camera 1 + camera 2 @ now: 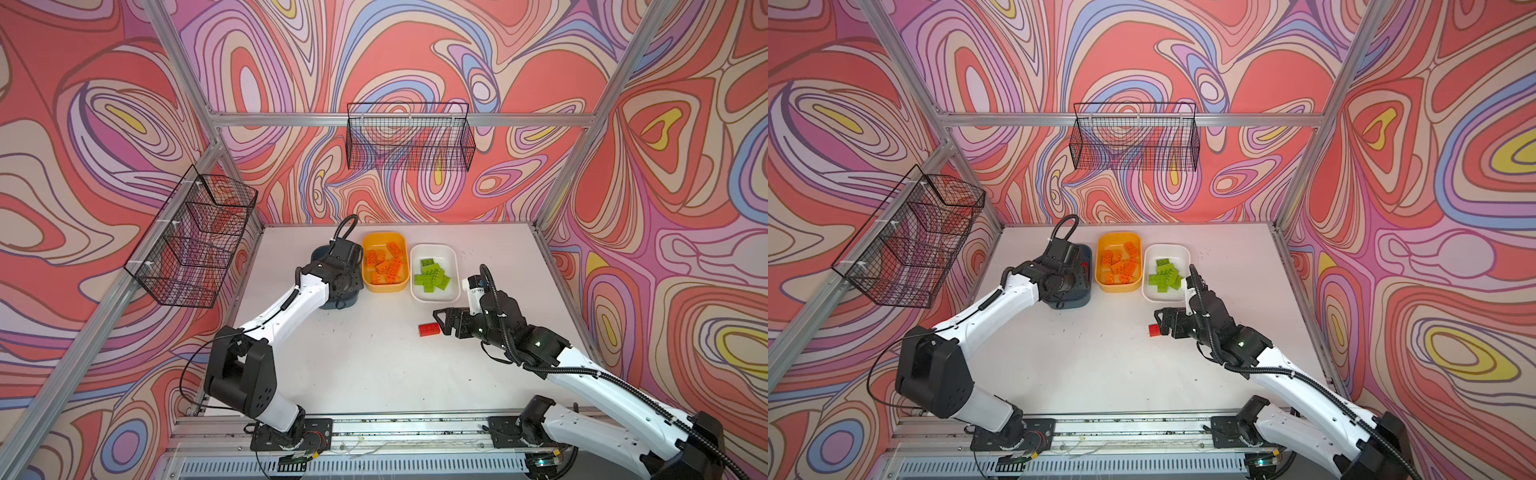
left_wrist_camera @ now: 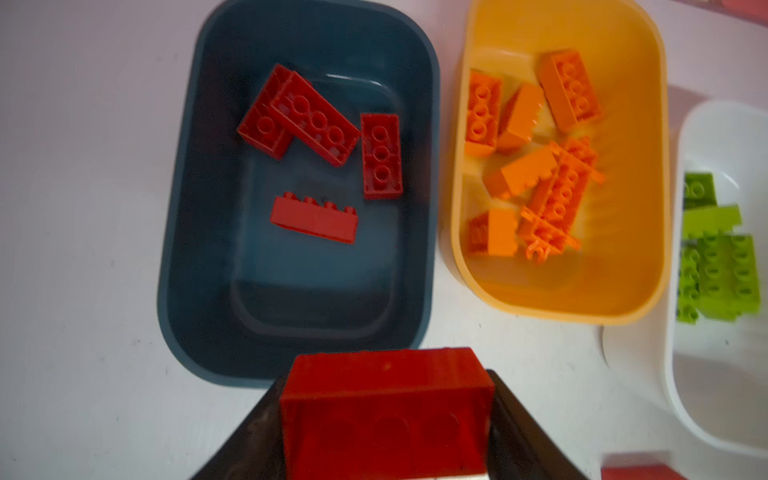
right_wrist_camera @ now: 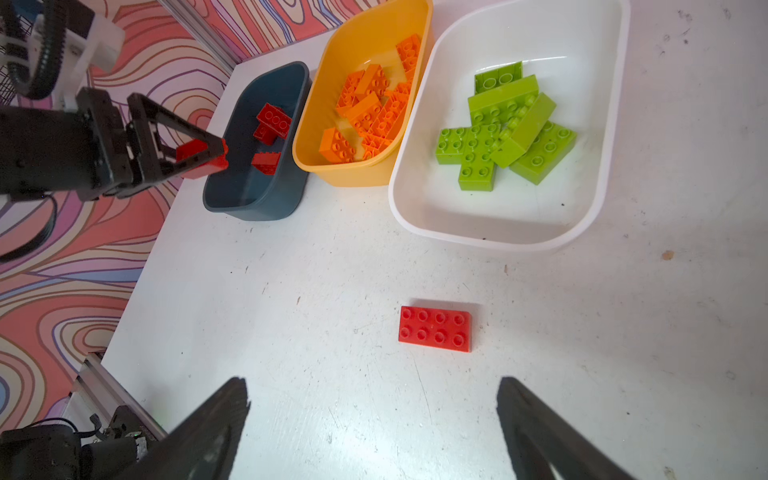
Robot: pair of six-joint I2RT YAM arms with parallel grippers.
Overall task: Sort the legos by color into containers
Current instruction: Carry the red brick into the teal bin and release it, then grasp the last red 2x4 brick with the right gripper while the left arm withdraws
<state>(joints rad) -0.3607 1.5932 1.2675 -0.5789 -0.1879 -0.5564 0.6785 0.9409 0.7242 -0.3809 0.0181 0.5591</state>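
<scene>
arm outstretched, the left end effector (image 3: 210, 154) pinches one red brick (image 2: 384, 411) over the teal tray's (image 2: 174, 232) edge; four red bricks (image 2: 316, 120) lie inside. the right end effector (image 3: 372, 386) hangs spread above the worktop (image 3: 270, 270), one loose brick (image 3: 435, 329) just ahead. the orange heap (image 2: 540, 166) and green heap (image 3: 503, 124) are too tangled to count.

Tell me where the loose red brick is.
In both top views the loose red brick lies studs-up on the table, right of centre, nearer the robot than the white tray and ahead of the right gripper, whose jaws stand open.
</scene>
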